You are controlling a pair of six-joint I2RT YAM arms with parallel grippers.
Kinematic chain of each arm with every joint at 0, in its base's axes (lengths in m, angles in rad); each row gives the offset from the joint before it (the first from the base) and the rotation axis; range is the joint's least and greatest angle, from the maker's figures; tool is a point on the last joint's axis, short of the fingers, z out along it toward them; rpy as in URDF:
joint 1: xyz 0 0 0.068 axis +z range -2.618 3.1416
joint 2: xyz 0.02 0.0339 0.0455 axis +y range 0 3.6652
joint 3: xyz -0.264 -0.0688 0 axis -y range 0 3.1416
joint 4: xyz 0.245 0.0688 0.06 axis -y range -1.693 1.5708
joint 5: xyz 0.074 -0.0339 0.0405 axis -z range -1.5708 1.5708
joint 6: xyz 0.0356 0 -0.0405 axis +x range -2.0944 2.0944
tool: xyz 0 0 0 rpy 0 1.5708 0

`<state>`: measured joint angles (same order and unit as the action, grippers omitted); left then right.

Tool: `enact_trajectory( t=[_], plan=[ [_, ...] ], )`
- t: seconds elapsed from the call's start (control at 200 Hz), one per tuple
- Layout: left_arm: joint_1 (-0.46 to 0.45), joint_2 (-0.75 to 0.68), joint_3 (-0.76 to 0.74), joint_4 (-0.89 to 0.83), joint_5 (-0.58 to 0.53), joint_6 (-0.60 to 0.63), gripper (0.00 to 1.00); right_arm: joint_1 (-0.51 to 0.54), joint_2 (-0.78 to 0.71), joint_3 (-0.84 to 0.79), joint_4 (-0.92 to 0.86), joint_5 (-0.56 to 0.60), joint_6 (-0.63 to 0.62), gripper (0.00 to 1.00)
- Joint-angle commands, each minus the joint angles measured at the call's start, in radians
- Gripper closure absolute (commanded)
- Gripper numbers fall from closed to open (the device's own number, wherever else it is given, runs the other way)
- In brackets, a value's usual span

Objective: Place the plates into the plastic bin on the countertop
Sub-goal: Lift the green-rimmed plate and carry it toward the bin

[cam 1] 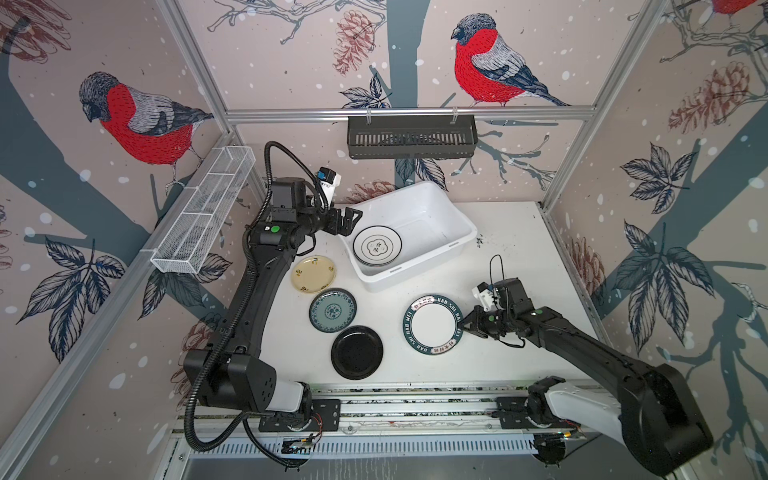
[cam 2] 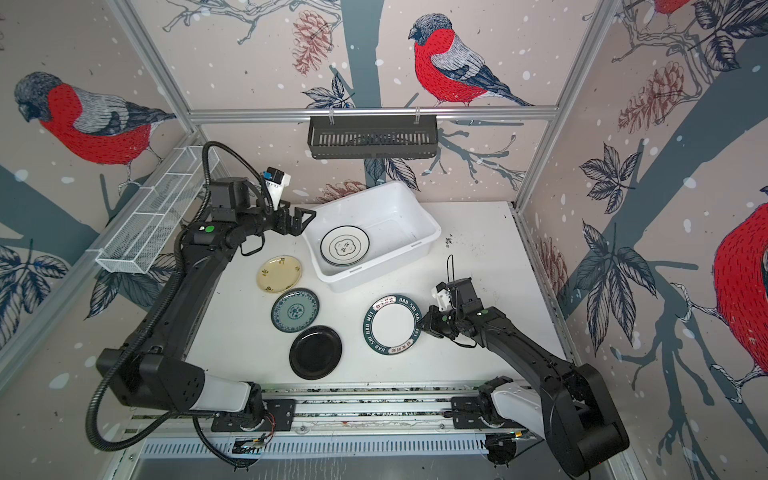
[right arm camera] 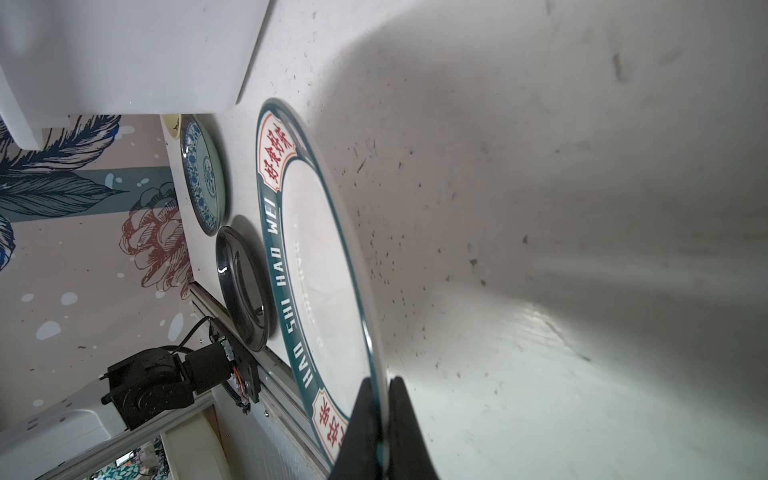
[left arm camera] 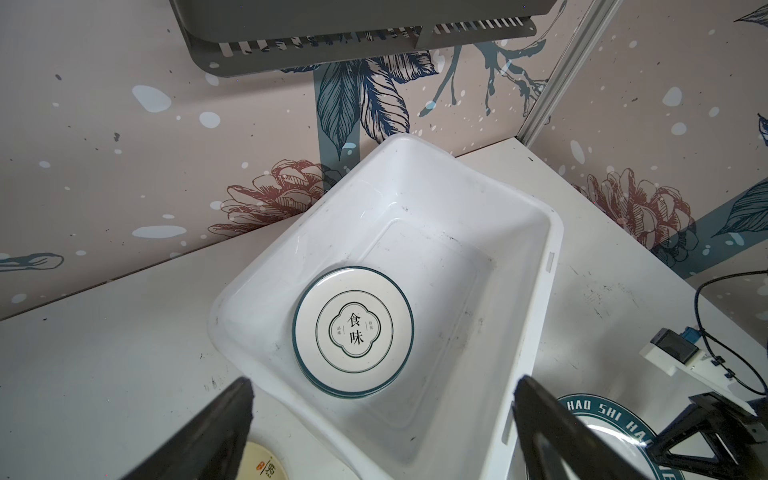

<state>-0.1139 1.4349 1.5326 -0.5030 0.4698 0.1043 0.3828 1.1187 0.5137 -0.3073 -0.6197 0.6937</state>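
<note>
Top views, bin: emblem plate [cam 1: 377, 246] is lying topmost in the plastic bin [cam 1: 419, 269]; rims are showing beneath, count unclear.
Top views, right gripper [cam 1: 466, 326]: is pinching the lettered-rim plate [cam 1: 433, 325] by its edge near the bin; resting on the countertop [cam 1: 519, 266] or lifted, unclear.
Top views, loose plates: pale yellow plate [cam 1: 313, 274], teal floral plate [cam 1: 332, 311], black plate [cam 1: 357, 352] are lying outside the bin.
Top views, left gripper [cam 1: 351, 222]: is hanging spread, empty, by the bin's corner.
Left wrist, cut off: pale yellow plate [left arm camera: 266, 465] and lettered-rim plate [left arm camera: 602, 415] are running off frame.
Right wrist, grip: fingers [right arm camera: 409, 432] are squeezing the lettered rim; bin is hiding most of the pale yellow plate [right arm camera: 171, 126].
</note>
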Motion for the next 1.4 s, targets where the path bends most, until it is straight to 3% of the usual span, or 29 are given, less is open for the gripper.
enact_trajectory(
  t=[0.0,0.37,0.64,0.921,1.396],
  plan=[
    [0.0,0.008,0.015,0.021,0.006,-0.02,0.03,-0.001,-0.023,0.035,-0.106,-0.008,-0.054,0.99],
    [0.0,0.051,0.064,0.043,-0.005,-0.054,0.03,-0.002,-0.082,0.255,-0.398,-0.002,-0.127,0.99],
    [0.002,0.075,0.102,0.052,-0.023,-0.077,0.04,0.0,-0.019,0.478,-0.456,-0.016,-0.127,0.99],
    [0.001,0.048,0.096,0.054,-0.04,-0.08,0.04,0.001,0.13,0.719,-0.456,-0.056,-0.137,0.99],
    [0.002,-0.017,0.064,0.054,-0.03,-0.066,0.04,0.003,0.543,1.129,-0.426,-0.075,-0.172,0.98]
  ],
)
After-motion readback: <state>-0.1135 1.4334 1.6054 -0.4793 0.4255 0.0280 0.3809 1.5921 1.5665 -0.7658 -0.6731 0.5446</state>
